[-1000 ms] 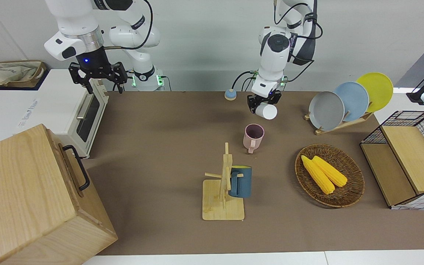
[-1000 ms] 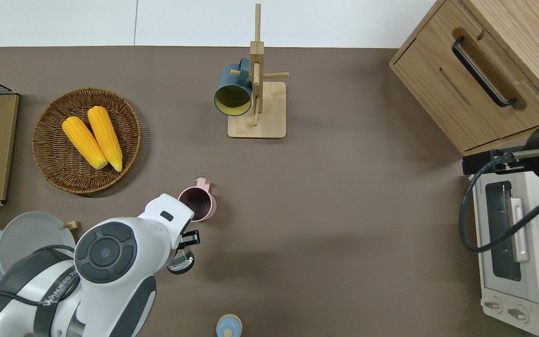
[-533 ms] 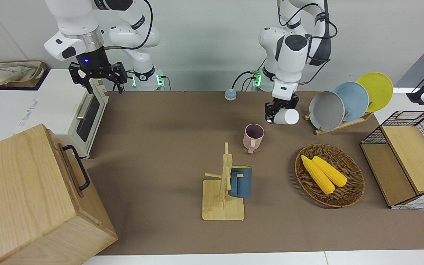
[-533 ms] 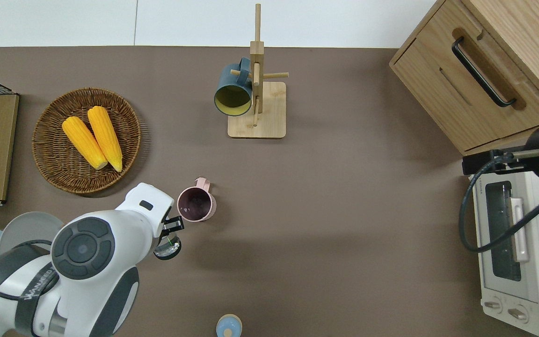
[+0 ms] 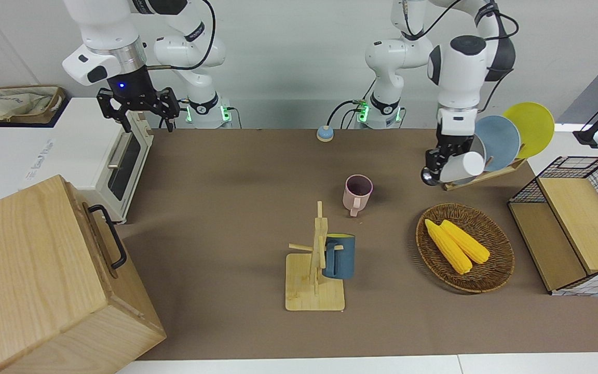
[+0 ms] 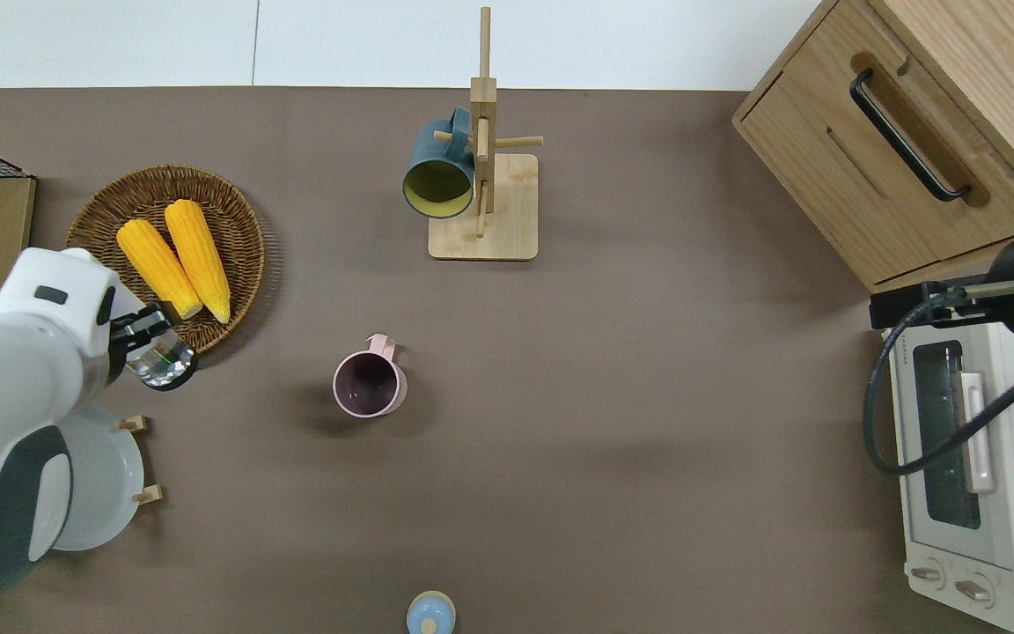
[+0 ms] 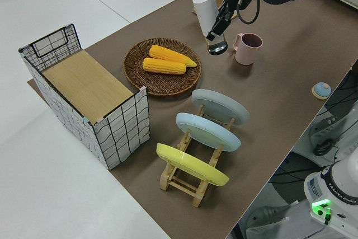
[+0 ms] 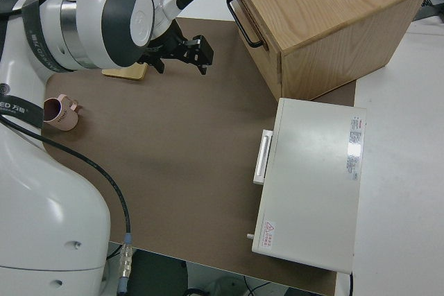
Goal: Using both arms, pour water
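A pink mug [image 5: 357, 193] [image 6: 370, 385] stands upright and alone near the middle of the table. My left gripper [image 5: 436, 165] [image 6: 142, 328] [image 7: 222, 19] is shut on a white cylindrical vessel [image 5: 463, 164] [image 7: 205, 10] with a clear end [image 6: 162, 366]. The vessel is tilted well off upright. In the overhead view it hangs over the rim of the wicker basket [image 6: 84, 238], on the side nearer to the robots, well apart from the mug. My right gripper [image 5: 138, 113] [image 8: 182, 52] is parked, open and holding nothing.
Two corn cobs [image 5: 456, 245] lie in the basket. A rack of plates [image 5: 496, 140] and a wire crate [image 5: 579, 223] stand at the left arm's end. A mug tree with a blue mug [image 5: 338, 257], a toaster oven [image 5: 122, 161] and a wooden cabinet [image 5: 44, 280] also stand here.
My left arm has swung away from above the pink mug toward its own end of the table, carrying the white vessel to the basket's rim. The right arm has not moved.
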Robot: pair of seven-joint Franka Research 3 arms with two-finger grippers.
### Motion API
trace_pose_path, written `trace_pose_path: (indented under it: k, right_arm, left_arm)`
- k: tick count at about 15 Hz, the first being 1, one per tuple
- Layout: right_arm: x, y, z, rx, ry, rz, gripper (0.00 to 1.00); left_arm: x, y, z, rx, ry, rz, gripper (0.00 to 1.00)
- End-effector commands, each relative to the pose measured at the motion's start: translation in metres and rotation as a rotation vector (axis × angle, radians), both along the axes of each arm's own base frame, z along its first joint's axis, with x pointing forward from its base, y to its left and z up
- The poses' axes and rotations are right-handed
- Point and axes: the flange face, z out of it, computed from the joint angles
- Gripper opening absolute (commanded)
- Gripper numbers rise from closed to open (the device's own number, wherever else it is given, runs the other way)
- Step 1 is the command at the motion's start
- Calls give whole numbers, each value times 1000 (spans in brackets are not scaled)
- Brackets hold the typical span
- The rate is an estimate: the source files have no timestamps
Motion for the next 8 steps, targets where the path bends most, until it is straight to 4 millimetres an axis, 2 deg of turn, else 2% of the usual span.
trace_pose_path:
  k: [1, 6, 8]
  right_arm:
    - [-5, -2, 1, 1, 4, 11, 992]
    - [-5, -2, 1, 1, 4, 11, 992]
    - [-5, -2, 1, 1, 4, 12, 992]
  left_arm:
    - [21, 25, 48, 28, -97, 46, 0]
    - [39, 65, 83, 80, -164, 88, 0]
    - [40, 74, 88, 90, -170, 86, 0]
